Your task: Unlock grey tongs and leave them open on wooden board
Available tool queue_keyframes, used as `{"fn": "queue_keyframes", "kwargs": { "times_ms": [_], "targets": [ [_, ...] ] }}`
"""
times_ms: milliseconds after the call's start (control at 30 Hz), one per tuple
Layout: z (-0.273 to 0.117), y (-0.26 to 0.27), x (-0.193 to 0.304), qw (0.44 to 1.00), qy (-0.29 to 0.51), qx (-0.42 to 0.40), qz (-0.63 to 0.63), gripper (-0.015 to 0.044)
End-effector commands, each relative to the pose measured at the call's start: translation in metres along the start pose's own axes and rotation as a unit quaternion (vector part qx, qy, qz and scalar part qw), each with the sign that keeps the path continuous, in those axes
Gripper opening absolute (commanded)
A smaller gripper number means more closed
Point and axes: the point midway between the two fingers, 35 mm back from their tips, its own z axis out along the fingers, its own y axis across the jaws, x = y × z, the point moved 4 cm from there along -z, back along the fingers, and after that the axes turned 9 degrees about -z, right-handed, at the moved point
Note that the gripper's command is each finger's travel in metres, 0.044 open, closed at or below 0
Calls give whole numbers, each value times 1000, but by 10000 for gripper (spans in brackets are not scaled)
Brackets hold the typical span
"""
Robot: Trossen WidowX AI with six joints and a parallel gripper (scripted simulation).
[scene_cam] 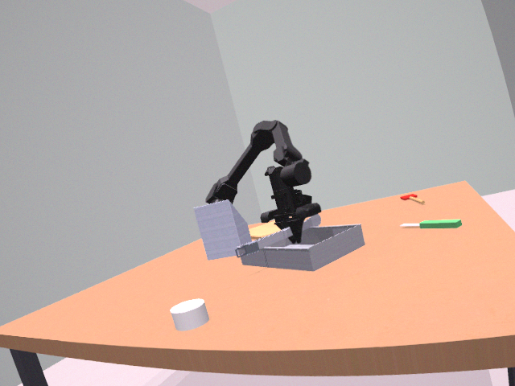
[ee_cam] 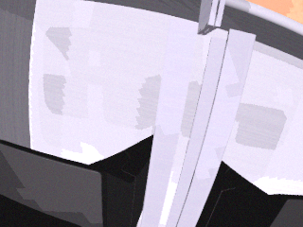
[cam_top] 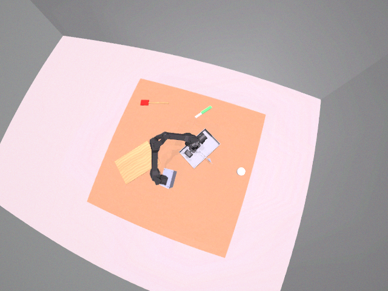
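End effector [ee_cam: 166, 215], we saw, was clamped narrowly on the grey tongs [ee_cam: 201, 132], whose arms were pressed together over the roasting tin [scene_cam: 328, 249] on the orange bench [scene_cam: 332, 307].

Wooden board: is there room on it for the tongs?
Yes. The wooden board looks bare except its edge under the arm. It is crowded at the roasting tin, where the gripper is shut on the tongs.

You face plain grey walls [scene_cam: 104, 104], a pale pink floor [cam_top: 62, 94] and an orange tabletop [scene_cam: 332, 299] on dark legs [scene_cam: 26, 367].
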Motion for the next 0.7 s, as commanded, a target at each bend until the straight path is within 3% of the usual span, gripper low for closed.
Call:
{"fn": "queue_keyframes", "kwargs": {
  "times_ms": [0,33,200,667],
  "targets": [
    [-3,0,0,1000,1,0,0,-126],
    [-9,-1,0,1000,1,0,0,-150],
    [-50,-1,1,1000,0,-2,4,-150],
    [-51,-3,-13,999,0,0,33,-150]
  ]
}}
